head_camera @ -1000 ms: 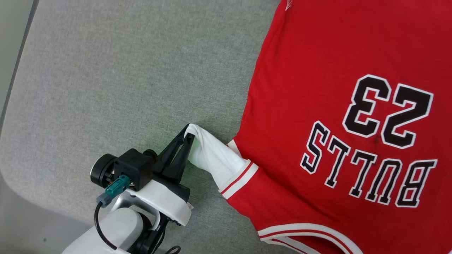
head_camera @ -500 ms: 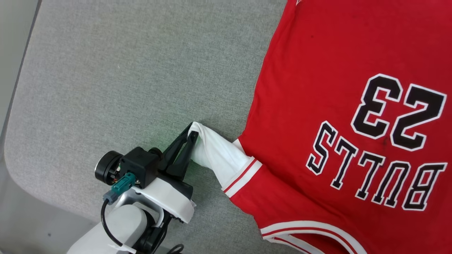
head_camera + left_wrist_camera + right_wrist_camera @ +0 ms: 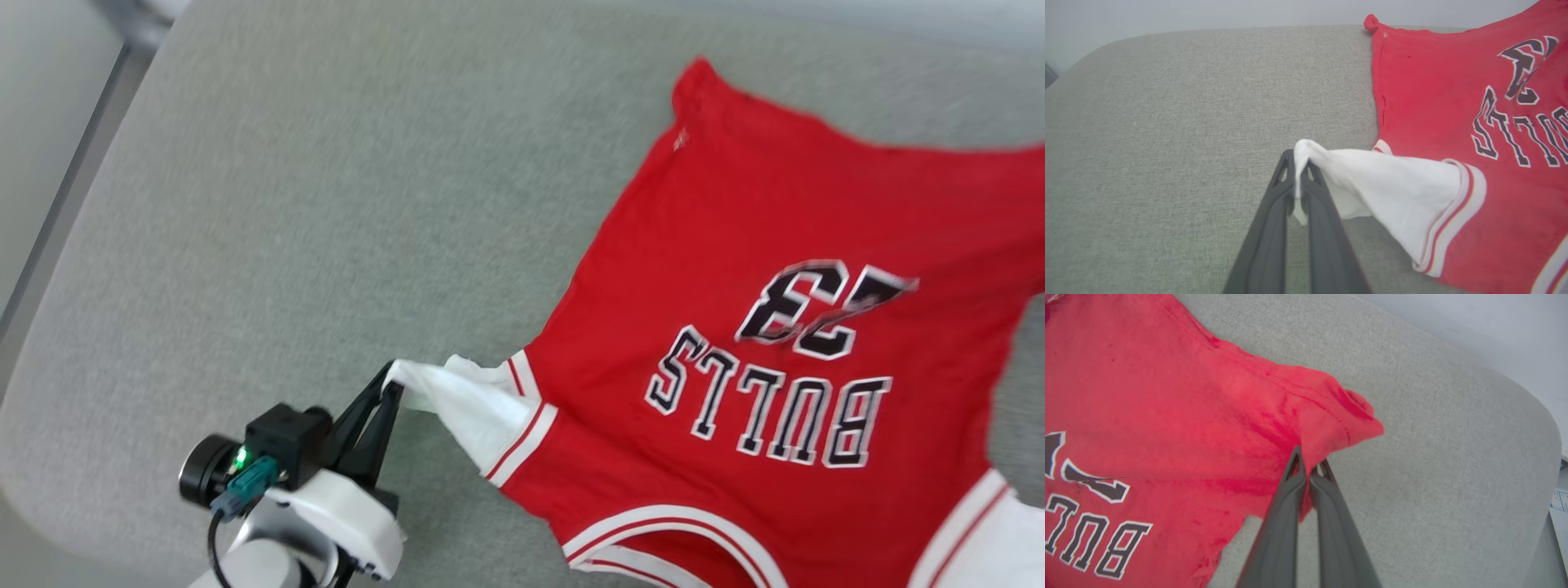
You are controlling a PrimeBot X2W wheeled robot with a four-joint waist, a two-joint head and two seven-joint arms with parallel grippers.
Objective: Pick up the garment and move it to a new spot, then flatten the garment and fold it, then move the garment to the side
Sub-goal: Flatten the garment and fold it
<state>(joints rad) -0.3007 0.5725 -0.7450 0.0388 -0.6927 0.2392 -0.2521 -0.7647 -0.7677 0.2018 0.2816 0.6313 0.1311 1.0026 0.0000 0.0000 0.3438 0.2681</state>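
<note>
The garment (image 3: 735,245), red with "BULLS 23" facing up, lies on the grey padded surface (image 3: 286,204), collar toward me. At the lower left of the head view, my left gripper (image 3: 390,388) is shut on the tip of its white sleeve (image 3: 465,404), which is pulled out to the left. The left wrist view shows the sleeve (image 3: 1404,183) pinched between the left gripper (image 3: 1299,157) fingers. My right gripper (image 3: 1310,465) is shut on a fold of red cloth at the garment (image 3: 1167,396) side edge, near a far hem corner.
The grey surface has a rounded edge at the left (image 3: 49,327) and at the far right in the right wrist view (image 3: 1535,416). A sheet of paper (image 3: 1560,506) lies beyond that edge. Open grey surface stretches left of the garment.
The head camera has tilted, so the far hem now shows. The right gripper has shut on the garment's edge and the "23" area has puckered. The left gripper keeps its hold on the sleeve.
</note>
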